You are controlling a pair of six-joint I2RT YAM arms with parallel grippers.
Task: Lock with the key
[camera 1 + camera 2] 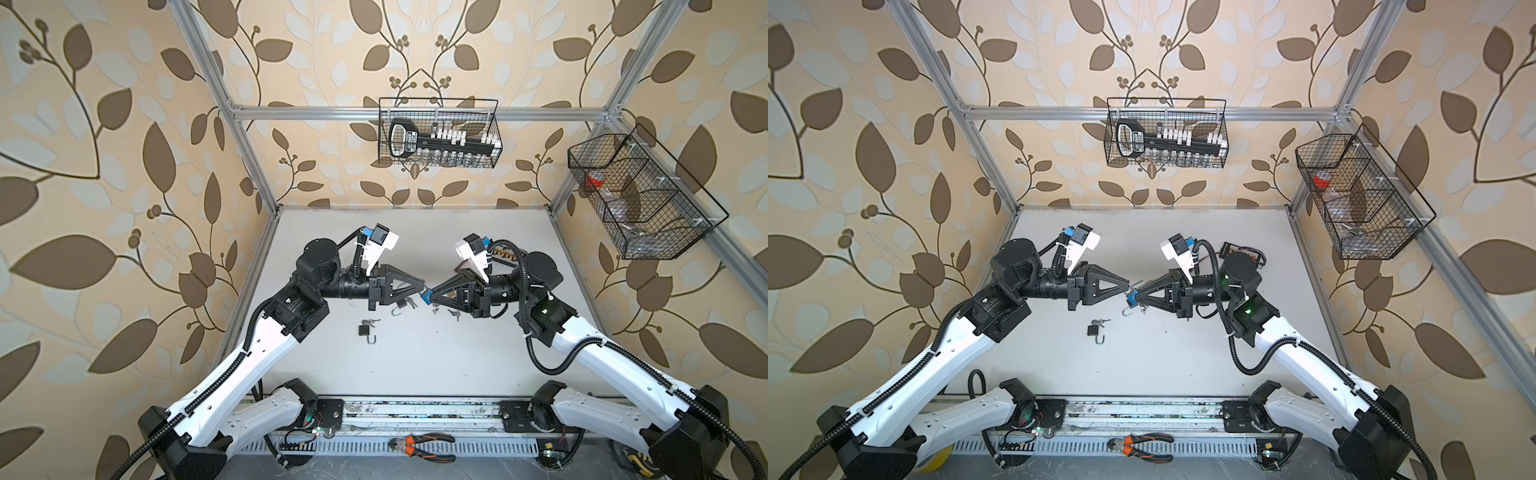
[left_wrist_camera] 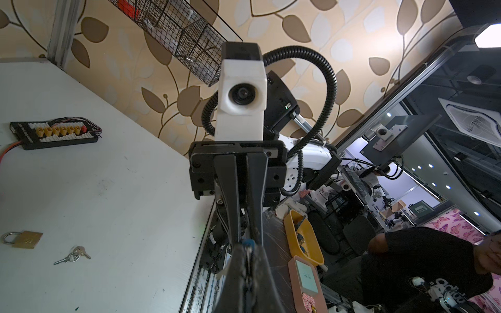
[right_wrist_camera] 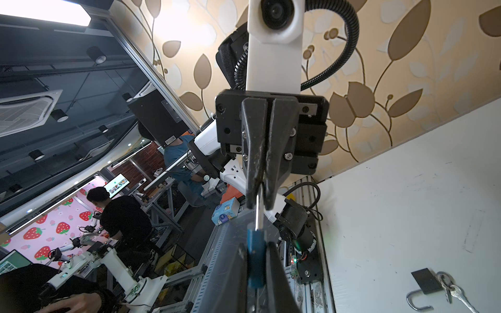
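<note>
From 9 o'clock: left gripper point(image 1: 423, 286), jaws pinched near-flat on blue padlock's silver shackle point(image 3: 259, 211). From 3 o'clock: right gripper point(image 1: 433, 293), jaws narrow, clamping blue padlock point(image 1: 426, 296). Both held above table point(image 1: 415, 374) centre, tips nearly touching. Shackle meets blue padlock body; how deep inserted, cannot tell. At 7 o'clock from grippers, on table: black padlock point(image 1: 365, 330), shackle open, keys attached. Left wrist view: brass padlock point(image 2: 23, 239) flat on table, key bunch point(image 2: 71, 254) just beside.
</note>
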